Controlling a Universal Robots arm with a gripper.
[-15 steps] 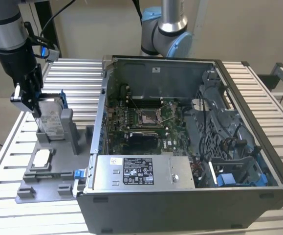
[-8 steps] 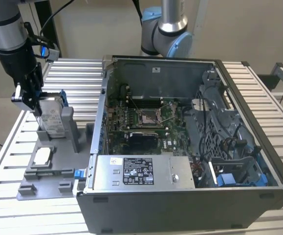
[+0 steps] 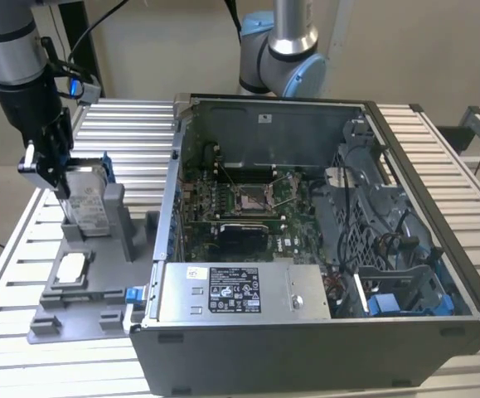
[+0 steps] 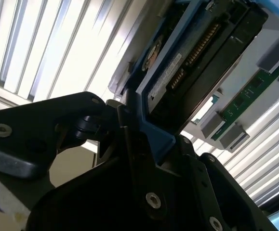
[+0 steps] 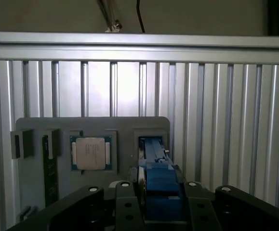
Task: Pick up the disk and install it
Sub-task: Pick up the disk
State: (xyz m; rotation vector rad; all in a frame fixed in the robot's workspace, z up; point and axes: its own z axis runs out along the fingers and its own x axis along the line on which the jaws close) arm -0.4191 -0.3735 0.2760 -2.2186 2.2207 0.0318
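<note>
Gripper [image 3: 53, 170] clamps disk [image 3: 88, 199] upright in holder [image 3: 107, 286], ext. view's left.

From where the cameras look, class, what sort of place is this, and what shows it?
Probably a robotics lab bench for computer assembly: a robot arm, its pincer gripping a disk, a ribbed metal table, and an open computer case.

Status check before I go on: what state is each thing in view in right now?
disk, standing upright in the grey holder, not yet installed.
pincer, shut on the disk's blue frame.
chip, lying flat in its holder pocket.
computer case, open, inside exposed.
</note>
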